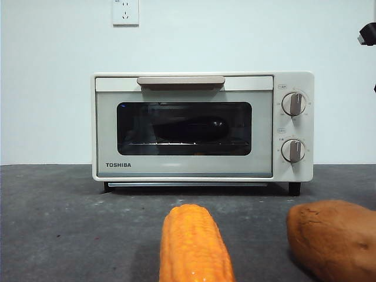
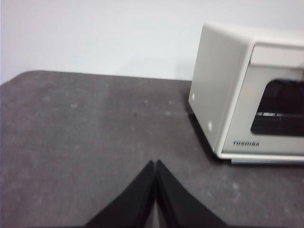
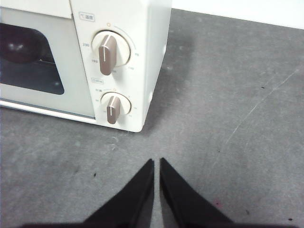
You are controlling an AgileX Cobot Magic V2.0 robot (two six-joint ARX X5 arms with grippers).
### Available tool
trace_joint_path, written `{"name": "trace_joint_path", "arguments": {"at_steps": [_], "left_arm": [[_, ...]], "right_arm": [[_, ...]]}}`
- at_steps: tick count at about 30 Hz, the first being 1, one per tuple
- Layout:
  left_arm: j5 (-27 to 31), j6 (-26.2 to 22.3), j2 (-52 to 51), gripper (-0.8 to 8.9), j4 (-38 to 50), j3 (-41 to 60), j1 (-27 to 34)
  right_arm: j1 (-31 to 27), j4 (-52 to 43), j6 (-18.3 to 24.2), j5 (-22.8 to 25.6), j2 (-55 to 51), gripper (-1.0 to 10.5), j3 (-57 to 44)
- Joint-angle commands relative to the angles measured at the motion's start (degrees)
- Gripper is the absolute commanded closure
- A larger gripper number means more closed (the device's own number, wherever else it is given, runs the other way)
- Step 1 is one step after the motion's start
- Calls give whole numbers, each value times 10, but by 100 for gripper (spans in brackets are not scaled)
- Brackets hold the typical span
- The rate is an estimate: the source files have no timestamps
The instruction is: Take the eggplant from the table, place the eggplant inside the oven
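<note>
Glossy dark purple eggplant [image 1: 191, 129] lies on the wire rack inside the cream-white boxy TOSHIBA oven [image 1: 202, 170], door closed, toward the far edge of the dark grey speckled table [image 1: 53, 223]. Orange-yellow corn cob [image 1: 194, 244] and reddish-brown sweet potato [image 1: 335, 241] sit at the near edge. Left gripper [image 2: 155, 166] and right gripper [image 3: 156, 164]: jaws together, holding nothing, above bare table beside the oven.

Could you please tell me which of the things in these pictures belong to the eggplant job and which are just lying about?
Part of the job:
- eggplant, lying on the rack inside the oven, behind the shut glass door
- oven
- table

Just lying about:
- corn cob, on the table in front of the oven
- sweet potato, beside the corn
- wall socket
</note>
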State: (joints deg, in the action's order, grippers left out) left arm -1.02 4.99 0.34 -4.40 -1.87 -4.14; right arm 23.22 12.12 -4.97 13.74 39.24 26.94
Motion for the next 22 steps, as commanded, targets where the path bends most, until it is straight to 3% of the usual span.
{"name": "trace_joint_path", "arguments": {"at_steps": [1,6,22], "left_arm": [[1,-9,-2,807,1,17,0],[-1,-9,-2,807,-51,17,0],[0,-9,0,807,-50,17,0]], "right_arm": [[3,-6,-8,3,3,944,1],[3,-6,-8,3,3,944,1],[3,-5,-8,3,-14,944,1]]}}
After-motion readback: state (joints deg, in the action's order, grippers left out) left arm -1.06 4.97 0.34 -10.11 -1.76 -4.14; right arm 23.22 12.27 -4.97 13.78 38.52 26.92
